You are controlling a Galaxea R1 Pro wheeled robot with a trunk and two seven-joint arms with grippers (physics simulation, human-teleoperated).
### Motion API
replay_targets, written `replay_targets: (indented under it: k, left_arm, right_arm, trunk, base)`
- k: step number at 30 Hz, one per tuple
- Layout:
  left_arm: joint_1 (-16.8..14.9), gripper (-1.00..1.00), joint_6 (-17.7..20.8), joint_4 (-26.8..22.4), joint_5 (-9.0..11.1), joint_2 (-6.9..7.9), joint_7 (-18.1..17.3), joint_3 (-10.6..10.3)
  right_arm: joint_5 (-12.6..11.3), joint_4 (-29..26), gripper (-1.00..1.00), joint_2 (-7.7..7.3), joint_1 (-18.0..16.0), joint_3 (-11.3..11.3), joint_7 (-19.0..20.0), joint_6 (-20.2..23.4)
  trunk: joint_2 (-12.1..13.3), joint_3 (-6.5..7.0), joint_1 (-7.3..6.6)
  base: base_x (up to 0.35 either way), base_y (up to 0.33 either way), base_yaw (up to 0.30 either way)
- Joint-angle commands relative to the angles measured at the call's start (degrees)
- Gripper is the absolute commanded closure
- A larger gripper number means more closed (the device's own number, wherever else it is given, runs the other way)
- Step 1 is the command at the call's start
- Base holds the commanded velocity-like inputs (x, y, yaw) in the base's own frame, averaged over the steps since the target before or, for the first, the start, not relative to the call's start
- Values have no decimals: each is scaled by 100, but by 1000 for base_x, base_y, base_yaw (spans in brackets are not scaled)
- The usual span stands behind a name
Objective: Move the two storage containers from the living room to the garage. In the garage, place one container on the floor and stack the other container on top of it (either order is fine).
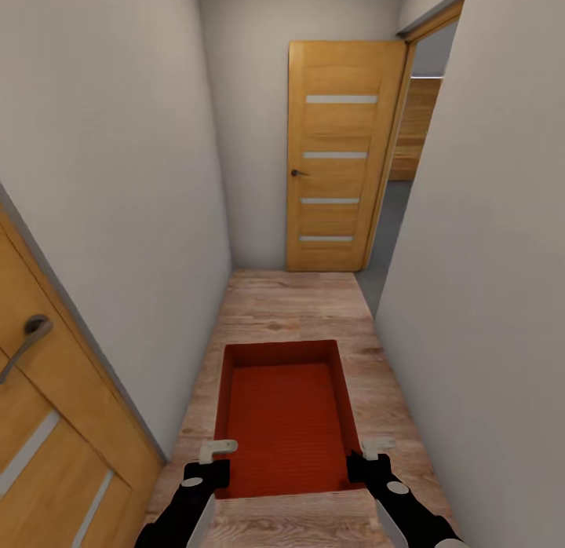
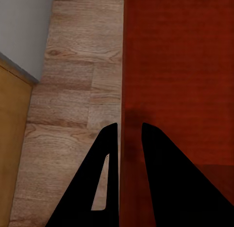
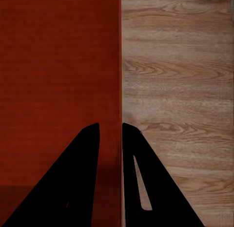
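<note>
Now: storage container (image 1: 284, 414) carried between both grippers, hallway.
Left gripper (image 1: 217, 455) clamps its left wall; right gripper (image 1: 367, 452) clamps its right wall.

Both end effectors grip a red storage container (image 1: 284, 422) in a narrow corridor.

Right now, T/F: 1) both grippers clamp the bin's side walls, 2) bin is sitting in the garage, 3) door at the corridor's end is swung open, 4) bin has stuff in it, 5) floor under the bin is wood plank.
1. True. Left gripper straddles one wall of the bin; right gripper straddles the opposite wall.
2. False. It is in a narrow white-walled corridor.
3. True. The door stands open beside a doorway on the right.
4. False. The bin is empty.
5. True. Light wood floor.
</note>
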Motion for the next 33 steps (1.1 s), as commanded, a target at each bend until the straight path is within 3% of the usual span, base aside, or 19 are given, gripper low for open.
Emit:
replay_targets:
  k: [1,33]
  left_arm:
    - [-4,100,41,-54,-120,-7,15,16]
    - [-6,100,41,-54,-120,-7,15,21]
  right_arm:
    - [-85,25,100,-45,-5,94,-6,-22]
    - [-94,25,100,-45,-5,87,2,-13]
  trunk:
    - [-12,-12,6]
    - [-12,-12,6]
  base:
    - [325,0,0]
    - [325,0,0]
